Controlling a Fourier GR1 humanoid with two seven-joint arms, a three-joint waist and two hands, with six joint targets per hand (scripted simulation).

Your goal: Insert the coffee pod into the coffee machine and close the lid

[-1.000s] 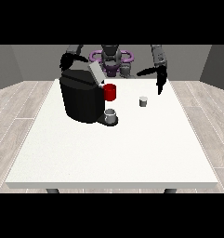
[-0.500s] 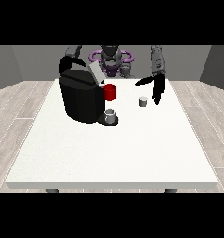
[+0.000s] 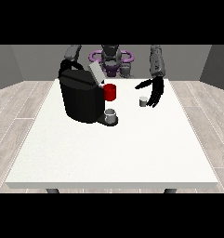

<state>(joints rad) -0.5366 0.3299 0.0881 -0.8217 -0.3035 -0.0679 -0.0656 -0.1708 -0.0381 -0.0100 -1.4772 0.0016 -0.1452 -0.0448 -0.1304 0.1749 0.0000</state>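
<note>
The hand at the view's left [image 3: 65, 64] hangs behind the coffee machine [image 3: 81, 96], partly hidden by it; I cannot tell how its fingers lie. The lid [image 3: 95, 72] stands open. Right of it, the coffee pod [image 3: 142, 101] sits on the table [image 3: 108, 153], just beside the hand at the view's right [image 3: 154, 92], whose fingers hang spread wide. A sideways approach could tip the pod.

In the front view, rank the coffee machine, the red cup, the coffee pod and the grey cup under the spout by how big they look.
Coffee machine
Red cup
Grey cup, close to the red cup, so unsure
Coffee pod
</note>
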